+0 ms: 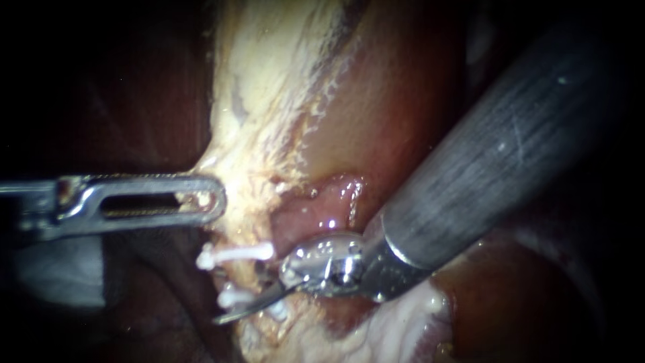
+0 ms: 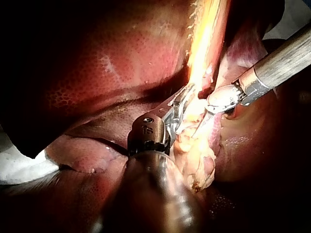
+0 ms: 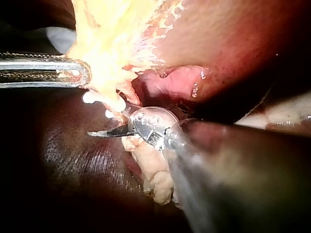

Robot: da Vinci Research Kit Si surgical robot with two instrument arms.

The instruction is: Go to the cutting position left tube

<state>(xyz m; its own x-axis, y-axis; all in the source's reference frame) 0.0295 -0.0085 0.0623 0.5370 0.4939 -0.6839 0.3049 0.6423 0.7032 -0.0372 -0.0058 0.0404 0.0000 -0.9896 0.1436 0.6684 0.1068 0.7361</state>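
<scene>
At far left of the endoscope view, the left instrument (image 1: 216,199) enters level. Its slotted tool is clenched on the edge of a pale fatty band (image 1: 269,101) that runs top to bottom thru the scene.

Just below & right of that tip sit two white clips, an upper clip (image 1: 235,254) lying crosswise and a lower clip (image 1: 232,296) close under it. Both ride the clipped tube (image 1: 245,274). It is mostly buried in the pale band, so which tube it is can't be told. Its long axis looks roughly upright.

Further right, the right instrument (image 1: 222,316) enters from upper right w/ a curved scissor tool. The blades lie together & hold nothing. The tip crosses in front of the lower clip & points left, i.e. nearly square to the tube.

Judged from this, the right instrument is the nearer one. The likely cut site btwn the clips lies just above the blade, so the approach looks nearly done. A small lift & opening of the blades are not yet made.

Raw pink tissue (image 1: 322,208) lies just above the hinge.
</scene>
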